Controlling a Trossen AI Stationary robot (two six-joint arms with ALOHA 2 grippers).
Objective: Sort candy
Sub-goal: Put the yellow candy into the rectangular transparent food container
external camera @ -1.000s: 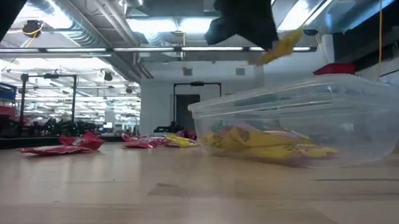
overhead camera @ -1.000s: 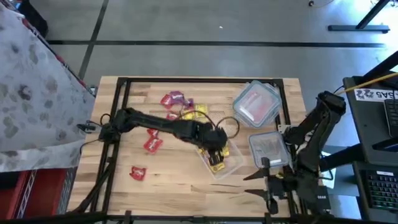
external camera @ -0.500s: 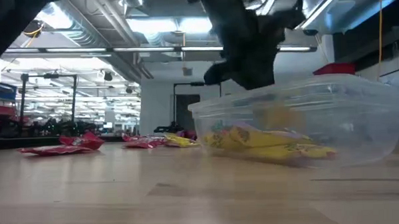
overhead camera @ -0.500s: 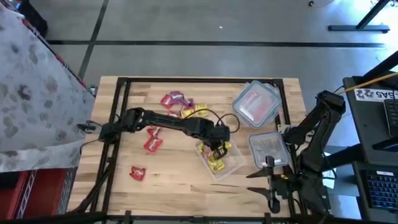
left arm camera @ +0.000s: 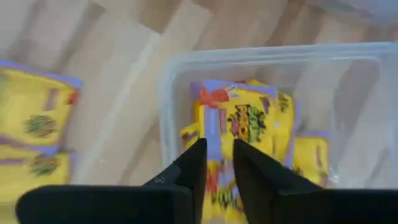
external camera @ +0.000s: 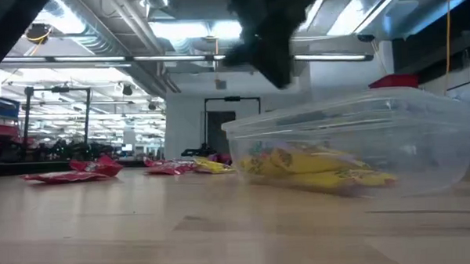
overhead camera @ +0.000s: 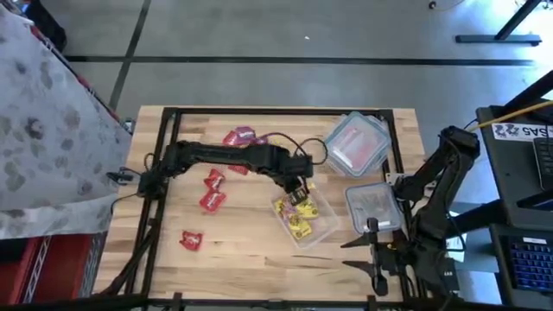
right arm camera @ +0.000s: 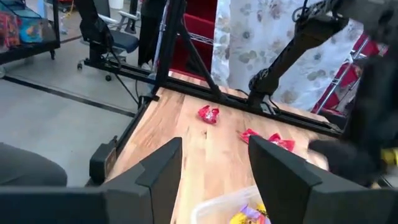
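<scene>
Left gripper (overhead camera: 298, 188) extended across desk (overhead camera: 242, 250), above clear tub's (overhead camera: 321, 226) rim, fingers (left arm camera: 193, 165) nearly closed, empty. Yellow candy (overhead camera: 298, 220) lies in tub; red candy (overhead camera: 212, 200) scattered on desk. Right gripper (right arm camera: 211, 165) parked at desk edge, fingers open, empty.

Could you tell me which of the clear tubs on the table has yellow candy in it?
The open clear tub near the table's middle, just below the left hand, holds the yellow candy. The lidded tub toward the back shows red; the one at the right edge shows none.

The wooden surface (overhead camera: 233, 250) carries 3 clear tubs (overhead camera: 307, 220), scattered red candy (overhead camera: 192, 240) and some yellow candy (external camera: 213, 166).
</scene>
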